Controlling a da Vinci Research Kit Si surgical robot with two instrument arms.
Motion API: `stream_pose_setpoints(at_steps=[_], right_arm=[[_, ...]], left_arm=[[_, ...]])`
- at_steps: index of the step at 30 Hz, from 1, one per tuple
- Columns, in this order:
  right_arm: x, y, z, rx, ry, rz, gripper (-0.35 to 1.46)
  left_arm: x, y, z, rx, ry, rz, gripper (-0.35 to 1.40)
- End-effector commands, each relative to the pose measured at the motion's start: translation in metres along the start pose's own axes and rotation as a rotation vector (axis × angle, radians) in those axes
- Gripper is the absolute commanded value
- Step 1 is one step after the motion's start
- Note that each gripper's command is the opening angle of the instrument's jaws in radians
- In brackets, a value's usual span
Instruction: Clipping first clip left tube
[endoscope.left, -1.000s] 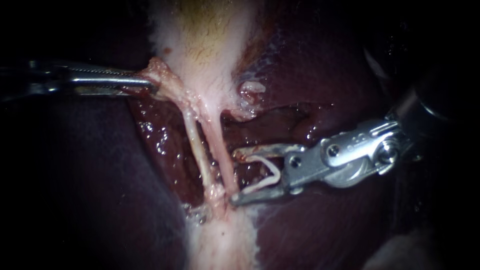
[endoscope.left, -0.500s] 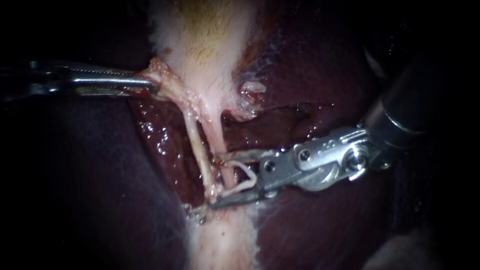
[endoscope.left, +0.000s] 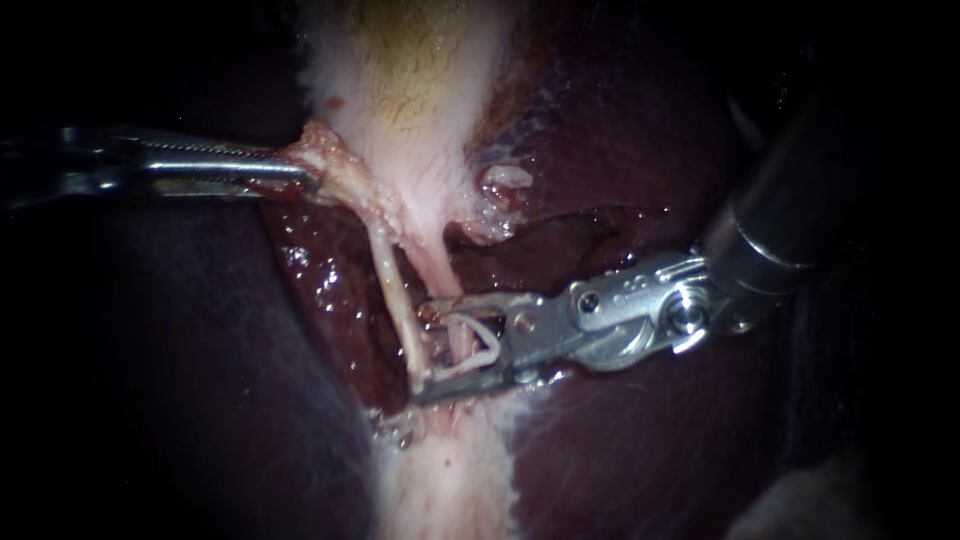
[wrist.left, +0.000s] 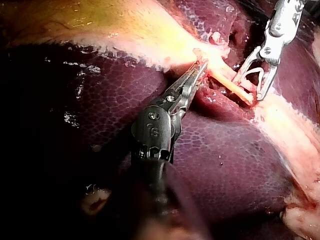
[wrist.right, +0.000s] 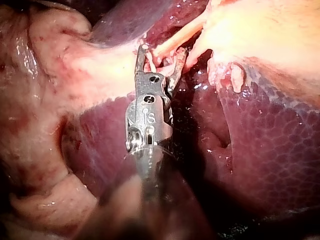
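Endoscopically, left instrument (endoscope.left: 305, 172) grips gallbladder (endoscope.left: 420, 80); wrist view shows right instrument's (wrist.right: 163, 52) jaws holding clip (wrist.right: 149, 61) beside tube (wrist.right: 180, 34).

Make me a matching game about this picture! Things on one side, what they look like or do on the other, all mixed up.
Things:
1. left instrument
2. right instrument
3. clip
4. liver

Descriptions:
A. dark red and shiny
B. white, bent like a V
C. jaws shut on pale tissue
D. jaws wide apart, holding the clip

Pairs: 1-C, 2-D, 3-B, 4-A.
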Motion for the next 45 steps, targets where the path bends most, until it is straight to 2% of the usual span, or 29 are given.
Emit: stream_pose_setpoints(at_steps=[1,7,12,23,35,45], right_arm=[[0.0,0.0002,0.0,-0.002,0.001,0.0,0.5],[-0.0002,0.001,0.0003,-0.004,0.001,0.007,0.5],[0.0001,0.0013,0.0011,-0.01,-0.003,0.009,0.5],[0.0007,0.0017,0.0039,0.018,0.009,0.012,0.5],[0.0005,0.0014,0.004,0.135,0.106,0.045,0.5],[0.0009,0.0008,0.0042,0.224,0.163,0.056,0.48]], left_arm=[[0.0,0.0,0.0,-0.002,0.0,0.0,-0.35],[0.0,0.0002,0.0,-0.004,0.0,0.0,-0.35],[0.0001,0.0005,0.0001,-0.005,0.0,-0.001,-0.35],[0.0002,0.0008,0.0002,-0.009,0.0,-0.001,-0.35],[0.0002,0.0007,0.0002,-0.01,0.0,-0.001,-0.35],[0.0001,0.0005,0.0002,-0.01,0.0,-0.001,-0.35]])
